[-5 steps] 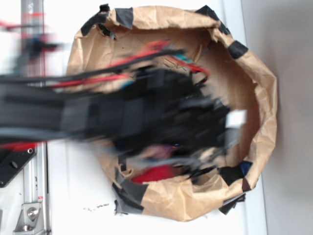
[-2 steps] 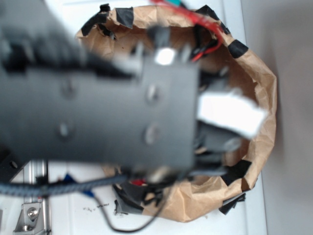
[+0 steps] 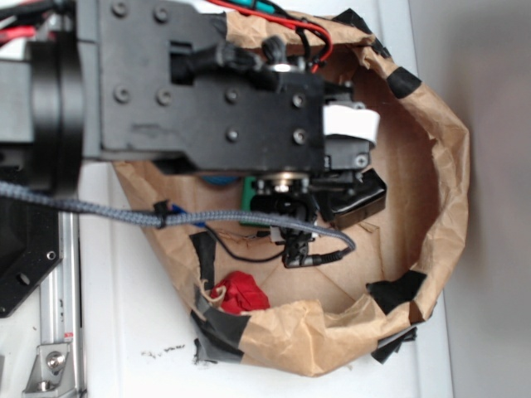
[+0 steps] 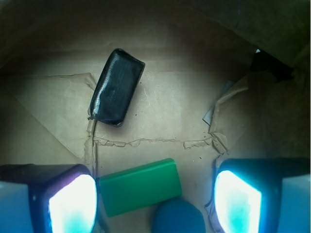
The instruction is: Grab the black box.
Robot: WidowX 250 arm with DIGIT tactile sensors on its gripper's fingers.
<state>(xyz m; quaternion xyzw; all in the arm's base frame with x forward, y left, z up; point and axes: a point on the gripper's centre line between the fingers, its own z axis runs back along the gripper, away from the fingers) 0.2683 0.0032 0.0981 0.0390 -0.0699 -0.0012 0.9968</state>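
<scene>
The black box (image 4: 116, 87) lies tilted on the brown paper floor, glossy and rounded, in the upper left of the wrist view. My gripper (image 4: 155, 204) hovers open short of it, and the box sits beyond the two lit fingertips (image 4: 73, 206), not between them. Below the open jaws lie a green block (image 4: 141, 187) and a round blue thing (image 4: 177, 218). From the exterior view the black box (image 3: 357, 199) shows just past the arm's wrist body (image 3: 207, 83), which hides the fingers.
A crumpled brown paper wall (image 3: 431, 166) patched with black tape rings the objects. A red thing (image 3: 241, 292) lies near the wall's lower left. The green block (image 3: 247, 195) peeks from under the wrist. A braided cable (image 3: 124, 211) crosses the rim.
The arm has swung from the middle of the paper ring toward the image's top left, uncovering the black box, the green block and the red thing. Earlier frames are blurred by motion.
</scene>
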